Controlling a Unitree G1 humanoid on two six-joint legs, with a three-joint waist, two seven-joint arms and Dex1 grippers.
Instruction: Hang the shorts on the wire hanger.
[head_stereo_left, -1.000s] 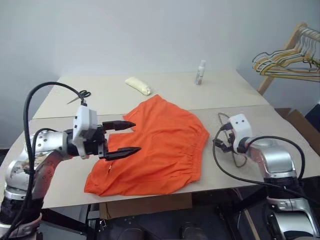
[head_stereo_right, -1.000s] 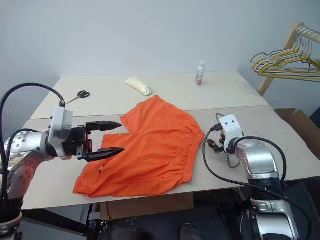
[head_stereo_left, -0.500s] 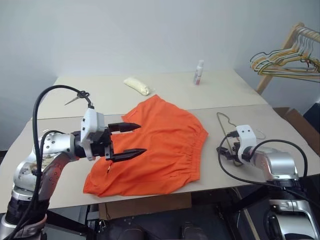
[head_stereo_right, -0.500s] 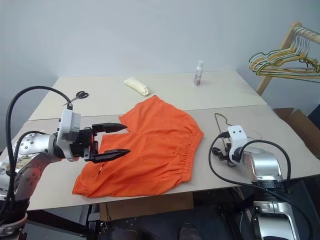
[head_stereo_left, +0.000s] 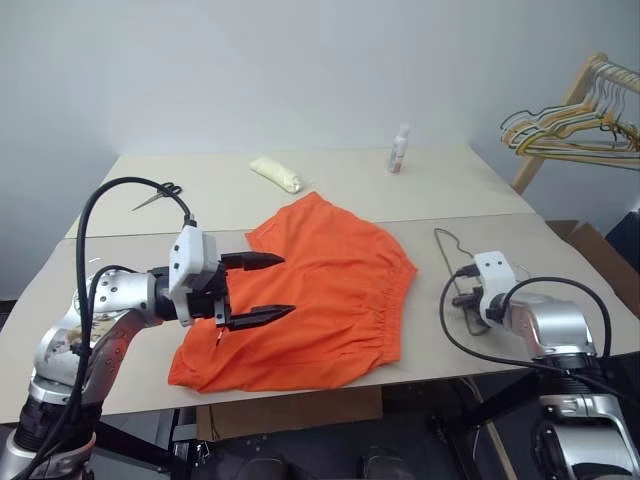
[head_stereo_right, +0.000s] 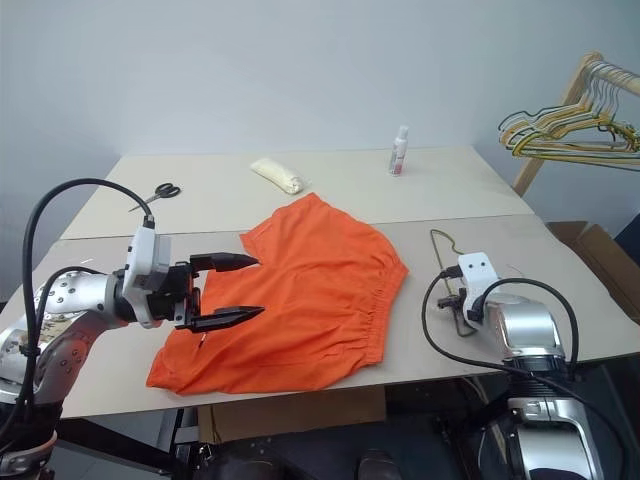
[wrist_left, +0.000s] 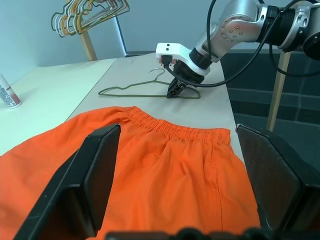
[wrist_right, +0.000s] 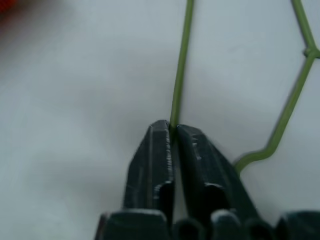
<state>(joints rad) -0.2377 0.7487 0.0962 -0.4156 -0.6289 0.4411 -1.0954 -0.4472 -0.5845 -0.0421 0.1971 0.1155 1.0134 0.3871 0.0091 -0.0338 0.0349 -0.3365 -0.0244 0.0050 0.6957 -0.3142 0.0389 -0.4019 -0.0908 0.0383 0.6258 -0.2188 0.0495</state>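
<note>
The orange shorts (head_stereo_left: 320, 290) lie spread flat on the near table, waistband toward the right. My left gripper (head_stereo_left: 285, 285) hovers open over their left part, pointing right, with nothing between its fingers (wrist_left: 97, 170). The thin wire hanger (wrist_left: 135, 90) lies flat on the table to the right of the shorts. My right gripper (wrist_right: 170, 127) is down on the table there, shut on one straight run of the hanger's wire (wrist_right: 182, 65). From the left wrist view, the right gripper (wrist_left: 176, 91) pinches the hanger's near edge, and its hook points away from the shorts.
On the far table sit scissors (head_stereo_left: 158, 192), a pale yellow roll (head_stereo_left: 276, 172) and a small white bottle (head_stereo_left: 400, 148). A wooden rack with several bunched hangers (head_stereo_left: 575, 125) stands at the back right. A cardboard box (head_stereo_left: 600, 250) sits beyond the table's right edge.
My right gripper has sunk to the table and closed on the hanger's wire; it was open before. The left gripper has stayed put, still open over the shorts.
</note>
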